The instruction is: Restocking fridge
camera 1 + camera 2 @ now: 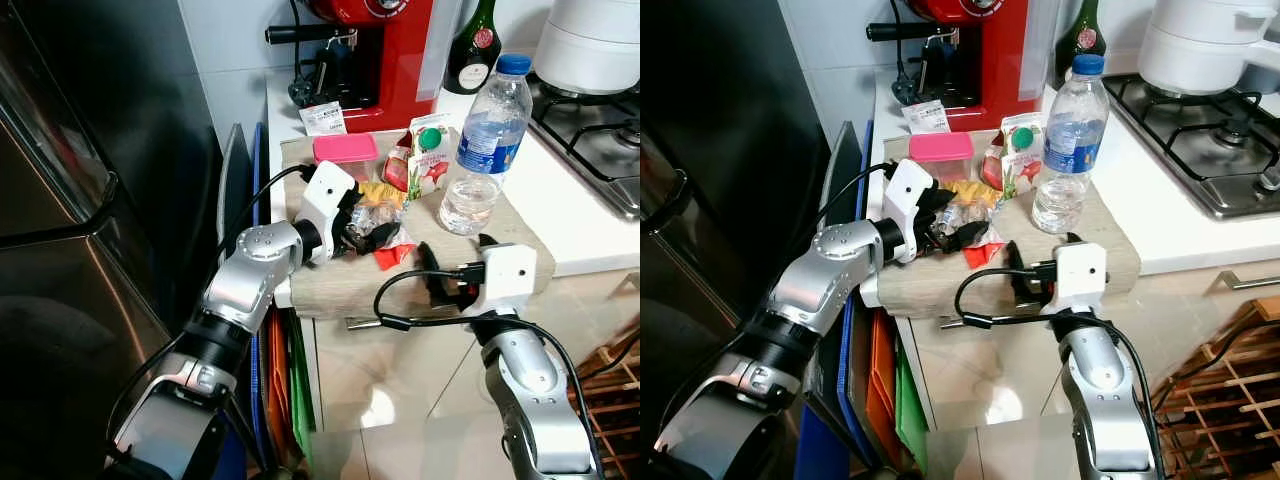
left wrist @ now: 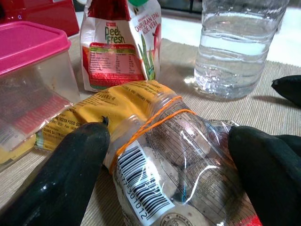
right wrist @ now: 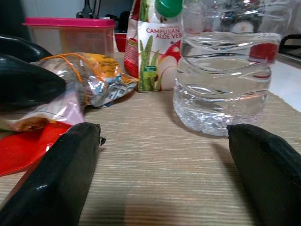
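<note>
My left gripper (image 1: 357, 228) is open over the woven mat (image 1: 330, 288), one black finger on each side of a clear and yellow snack packet (image 2: 160, 141) bound with an orange rubber band. A red wrapper (image 1: 393, 256) lies just in front of the packet. Behind stand a pink-lidded plastic box (image 1: 345, 154) and a juice pouch (image 1: 428, 160) with a green cap. The water bottle (image 1: 487, 150) with its blue cap stands upright at the mat's right. My right gripper (image 1: 448, 276) is open at the mat's front edge, pointing at the bottle (image 3: 221, 80) with nothing between its fingers.
The dark fridge (image 1: 80, 200) stands shut on the left. Trays and boards (image 1: 250, 180) are wedged between it and the counter. A red coffee machine (image 1: 385, 50), a wine bottle (image 1: 473, 45), a white pot (image 1: 590, 40) and the gas hob (image 1: 600, 140) line the back. A wooden rack (image 1: 610, 370) sits low right.
</note>
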Controlling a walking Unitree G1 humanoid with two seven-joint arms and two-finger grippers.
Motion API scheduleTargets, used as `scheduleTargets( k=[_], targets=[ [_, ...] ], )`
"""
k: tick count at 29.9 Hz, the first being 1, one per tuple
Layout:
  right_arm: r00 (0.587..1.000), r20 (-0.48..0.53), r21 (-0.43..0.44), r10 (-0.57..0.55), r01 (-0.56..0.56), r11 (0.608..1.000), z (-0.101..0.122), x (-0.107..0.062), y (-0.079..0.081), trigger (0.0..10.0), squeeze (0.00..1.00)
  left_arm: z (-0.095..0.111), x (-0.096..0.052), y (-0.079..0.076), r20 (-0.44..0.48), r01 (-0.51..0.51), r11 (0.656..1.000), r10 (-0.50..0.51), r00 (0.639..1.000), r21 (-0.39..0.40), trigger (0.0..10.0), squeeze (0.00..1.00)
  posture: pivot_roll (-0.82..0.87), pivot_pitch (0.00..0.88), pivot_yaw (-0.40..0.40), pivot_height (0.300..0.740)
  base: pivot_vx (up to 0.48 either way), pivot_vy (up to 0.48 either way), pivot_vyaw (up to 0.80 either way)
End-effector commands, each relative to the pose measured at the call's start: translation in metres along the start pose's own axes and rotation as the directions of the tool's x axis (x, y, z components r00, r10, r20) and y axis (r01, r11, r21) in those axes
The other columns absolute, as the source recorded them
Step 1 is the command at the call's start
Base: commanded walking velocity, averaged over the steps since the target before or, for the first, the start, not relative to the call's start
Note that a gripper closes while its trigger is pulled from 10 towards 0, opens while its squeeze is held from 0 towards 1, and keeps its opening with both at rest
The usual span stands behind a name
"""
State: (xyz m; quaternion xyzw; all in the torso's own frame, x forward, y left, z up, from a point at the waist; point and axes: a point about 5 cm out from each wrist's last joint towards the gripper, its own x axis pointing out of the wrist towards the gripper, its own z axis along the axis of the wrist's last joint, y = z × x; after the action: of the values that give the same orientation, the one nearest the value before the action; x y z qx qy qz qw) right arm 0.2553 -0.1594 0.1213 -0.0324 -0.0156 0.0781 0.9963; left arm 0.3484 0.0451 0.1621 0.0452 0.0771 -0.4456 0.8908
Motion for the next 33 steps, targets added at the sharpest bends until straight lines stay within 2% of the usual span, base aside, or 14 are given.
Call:
scheduleTargets(
  k=[1,5,6,7,11,13,14,15,25,27,33],
  targets=[
    [1.000,-0.013,0.013,0.020,-0.020,1.000,-0.001,-0.002,0.003,10.0,0.00,-0.033,-0.001,-0.001,-0.161,-0.006,0.999,0.000,0.987,-0.032,10.0,0.00,-0.10,0.000,0.118,0.740,0.000,0.000,0.00],
    [1.000,-0.022,0.030,0.017,-0.016,0.999,0.000,-0.001,0.004,10.0,0.00,-0.046,-0.001,-0.006,-0.256,0.062,0.997,-0.071,0.964,-0.045,10.0,0.00,-0.10,0.000,0.117,0.740,0.000,0.000,0.00],
    [1.000,-0.022,0.030,0.017,-0.016,0.999,0.000,-0.001,0.004,10.0,0.00,-0.046,-0.001,-0.006,-0.256,0.062,0.997,-0.071,0.964,-0.045,10.0,0.00,-0.10,0.000,0.117,0.740,0.000,0.000,0.00],
    [1.000,-0.022,0.033,0.017,-0.016,0.999,0.000,0.001,0.004,10.0,0.00,-0.057,-0.001,-0.004,-0.308,0.037,0.998,-0.051,0.950,-0.049,10.0,0.00,-0.10,0.000,0.119,0.740,0.000,0.000,0.00],
    [1.000,-0.020,0.033,0.017,-0.017,0.999,0.001,0.002,0.006,10.0,0.00,-0.072,-0.002,-0.003,-0.373,0.016,0.999,-0.029,0.927,-0.040,10.0,0.00,-0.10,0.000,0.120,0.740,0.000,0.000,0.00],
    [1.000,-0.019,0.032,0.018,-0.017,0.999,0.002,0.002,0.006,10.0,0.00,-0.076,-0.002,-0.002,-0.385,0.006,0.999,-0.019,0.923,-0.034,10.0,0.00,-0.10,0.000,0.120,0.740,0.000,0.000,0.00],
    [1.000,-0.020,0.030,0.018,-0.018,0.999,0.002,0.001,0.006,10.0,0.00,-0.082,-0.003,-0.004,-0.399,0.012,0.999,-0.024,0.917,-0.034,2.7,0.00,-0.10,0.000,0.119,0.740,0.000,0.000,0.00],
    [1.000,-0.021,0.030,0.018,-0.017,0.999,0.002,0.001,0.006,10.0,0.00,-0.083,-0.003,-0.005,-0.398,0.015,0.999,-0.031,0.917,-0.043,0.0,0.00,-0.10,0.000,0.119,0.740,0.000,0.000,0.00],
    [0.999,-0.033,0.024,0.007,-0.006,1.000,0.000,0.001,0.003,10.0,0.00,-0.093,-0.002,-0.009,-0.395,0.013,0.998,-0.036,0.918,-0.062,0.0,0.00,-0.11,0.000,0.110,0.740,0.000,0.000,0.00],
    [0.999,-0.029,-0.019,0.022,-0.022,1.000,0.001,0.001,0.005,10.0,0.00,-0.098,-0.004,-0.012,-0.396,0.024,0.997,-0.053,0.917,-0.079,0.0,0.00,-0.11,0.000,0.111,0.740,0.000,0.000,0.00],
    [0.999,-0.032,-0.007,0.014,-0.014,1.000,0.000,0.001,0.005,10.0,0.00,-0.105,-0.008,-0.011,-0.403,0.018,0.997,-0.047,0.914,-0.075,0.0,0.00,-0.11,0.000,0.108,0.740,0.000,0.000,0.00]
  ],
)
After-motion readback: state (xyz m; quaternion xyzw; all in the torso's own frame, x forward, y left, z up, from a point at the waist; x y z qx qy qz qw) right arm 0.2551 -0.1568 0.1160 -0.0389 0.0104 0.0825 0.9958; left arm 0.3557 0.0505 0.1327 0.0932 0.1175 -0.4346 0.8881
